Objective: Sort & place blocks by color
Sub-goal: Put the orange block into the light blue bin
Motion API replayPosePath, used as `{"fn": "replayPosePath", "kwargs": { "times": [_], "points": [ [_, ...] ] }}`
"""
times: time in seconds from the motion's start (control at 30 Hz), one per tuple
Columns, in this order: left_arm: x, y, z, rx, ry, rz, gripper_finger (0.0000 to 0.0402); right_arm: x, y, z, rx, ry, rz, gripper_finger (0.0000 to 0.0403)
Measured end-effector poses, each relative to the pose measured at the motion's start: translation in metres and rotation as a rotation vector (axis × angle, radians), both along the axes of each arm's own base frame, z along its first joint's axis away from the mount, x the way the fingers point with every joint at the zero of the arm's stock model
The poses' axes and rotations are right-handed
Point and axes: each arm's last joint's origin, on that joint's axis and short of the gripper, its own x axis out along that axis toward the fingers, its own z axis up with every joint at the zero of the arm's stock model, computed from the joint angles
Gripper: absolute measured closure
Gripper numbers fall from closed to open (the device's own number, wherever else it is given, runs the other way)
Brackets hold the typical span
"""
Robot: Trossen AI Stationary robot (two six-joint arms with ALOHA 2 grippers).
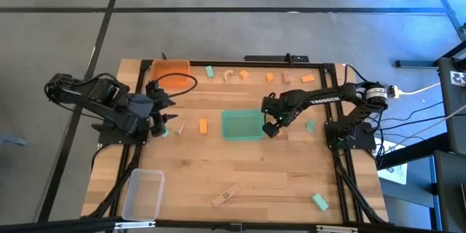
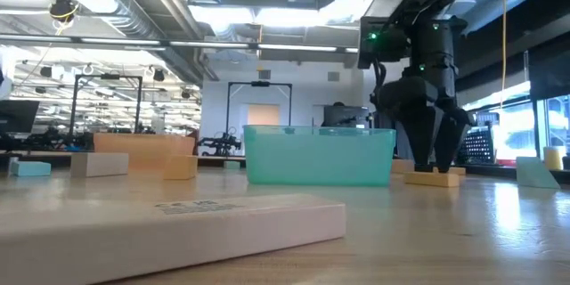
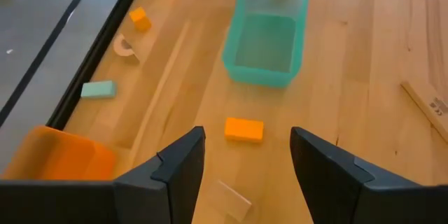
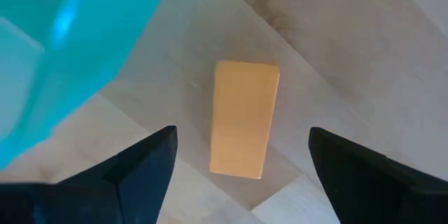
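My right gripper stands open, pointing down over an orange block that lies flat on the table just right of the green tray. Its fingers stand on either side of the block's long sides without touching it. In the low view the gripper hangs just above that block. My left gripper is open and holds nothing, raised near the orange tray. It slants down toward another orange block. More orange, mint-green and pale wood blocks lie scattered on the table.
A clear tray stands at the near left. A long pale wood block and a mint block lie near the front edge. Along the far edge lie a mint block, a wood arch and orange blocks.
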Motion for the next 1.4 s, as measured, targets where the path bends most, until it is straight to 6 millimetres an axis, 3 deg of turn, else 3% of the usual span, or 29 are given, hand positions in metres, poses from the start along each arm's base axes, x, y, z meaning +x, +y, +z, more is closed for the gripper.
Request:
{"fn": "replayPosePath", "kwargs": {
  "times": [0.37,0.5,0.67,0.83,1.03,1.4],
  "points": [
    [0.0,0.001,0.0,0.007,-0.001,-0.002,0.02,0.006,0.006,-0.027,-0.024,0.114,0.024,0.0087],
    [0.0,0.001,0.0,0.007,-0.001,-0.002,0.02,0.005,0.005,-0.027,-0.033,0.117,0.003,0.0142],
    [0.0,0.001,0.0,0.007,-0.001,-0.002,0.02,0.005,0.005,-0.026,-0.039,0.112,-0.003,0.0266],
    [0.0,0.001,0.0,0.008,-0.001,-0.002,0.02,0.004,0.005,-0.024,-0.04,0.104,0.019,0.0277],
    [0.0,0.001,0.0,0.008,-0.001,-0.003,0.02,0.006,0.001,-0.005,-0.027,0.122,0.029,0.0277],
    [0.0,0.001,0.0,0.014,0.001,-0.008,0.02,0.022,-0.003,0.061,-0.035,0.058,0.111,0.0277]
  ]
}}
